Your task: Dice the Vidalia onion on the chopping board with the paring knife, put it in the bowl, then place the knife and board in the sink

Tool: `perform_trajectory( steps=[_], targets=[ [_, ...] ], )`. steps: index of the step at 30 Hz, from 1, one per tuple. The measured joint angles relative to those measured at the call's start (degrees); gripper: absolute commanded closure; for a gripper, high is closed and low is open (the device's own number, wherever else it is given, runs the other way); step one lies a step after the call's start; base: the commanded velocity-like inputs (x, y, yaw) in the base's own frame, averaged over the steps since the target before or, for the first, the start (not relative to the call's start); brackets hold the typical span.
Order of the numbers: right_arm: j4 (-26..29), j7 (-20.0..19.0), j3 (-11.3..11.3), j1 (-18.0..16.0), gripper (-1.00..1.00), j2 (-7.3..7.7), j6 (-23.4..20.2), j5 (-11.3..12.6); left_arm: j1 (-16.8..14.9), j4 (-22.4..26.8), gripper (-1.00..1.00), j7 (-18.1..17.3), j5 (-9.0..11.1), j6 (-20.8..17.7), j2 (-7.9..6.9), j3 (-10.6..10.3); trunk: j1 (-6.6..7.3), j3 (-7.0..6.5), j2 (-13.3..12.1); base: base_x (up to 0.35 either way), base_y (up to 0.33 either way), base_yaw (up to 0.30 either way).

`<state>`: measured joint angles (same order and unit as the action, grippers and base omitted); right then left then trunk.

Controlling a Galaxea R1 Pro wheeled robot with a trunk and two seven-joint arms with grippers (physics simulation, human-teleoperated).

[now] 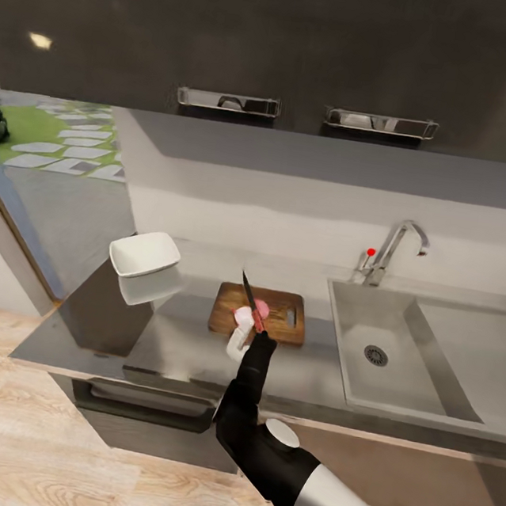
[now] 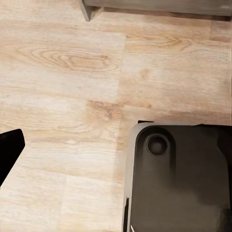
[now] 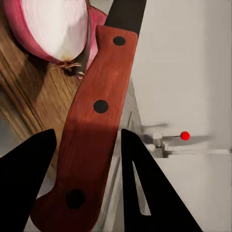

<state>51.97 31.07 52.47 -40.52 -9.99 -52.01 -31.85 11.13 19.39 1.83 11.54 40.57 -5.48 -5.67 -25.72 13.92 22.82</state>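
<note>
The right gripper (image 1: 255,325) is clamped on the paring knife (image 1: 252,302) over the chopping board (image 1: 276,318). The countertop (image 1: 184,348) is bare nearby; the sink (image 1: 398,360) sits right. The left gripper's state cannot be told.

Onion (image 1: 243,314) on chopping board (image 1: 275,325); red-handled paring knife (image 1: 251,301) above, tilted.

Head view high over countertop (image 1: 192,349), right wrist close on chopping board (image 3: 29,96), left wrist floorward
</note>
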Motion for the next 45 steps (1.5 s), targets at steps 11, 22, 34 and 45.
perform_trajectory(
  steps=[11,22,34,45],
  targets=[
    [-1.5,-4.2,-0.1,0.0,1.0,0.0,0.1,-0.2,0.0,0.0,-1.0,0.0,0.0,0.0,0.0,0.0,-0.03,0.0,0.0,0.097,0.0,0.0],
    [-1.3,-3.9,-0.1,0.0,1.0,0.0,0.1,-0.5,0.0,0.0,-1.0,0.0,0.0,0.0,0.0,0.0,-0.03,0.0,0.0,0.0,0.0,0.0],
    [16.6,-1.3,-15.5,0.0,1.0,0.0,-0.1,-0.8,0.0,0.0,-1.0,0.0,0.0,0.0,0.0,0.0,-0.03,-0.01,0.0,0.0,0.0,0.0],
    [33.6,-36.0,-58.9,0.0,1.0,0.06,-0.8,0.2,0.0,-0.1,-1.0,0.0,0.0,0.0,0.0,0.0,-0.03,0.0,0.0,0.0,0.0,0.0]
  ],
)
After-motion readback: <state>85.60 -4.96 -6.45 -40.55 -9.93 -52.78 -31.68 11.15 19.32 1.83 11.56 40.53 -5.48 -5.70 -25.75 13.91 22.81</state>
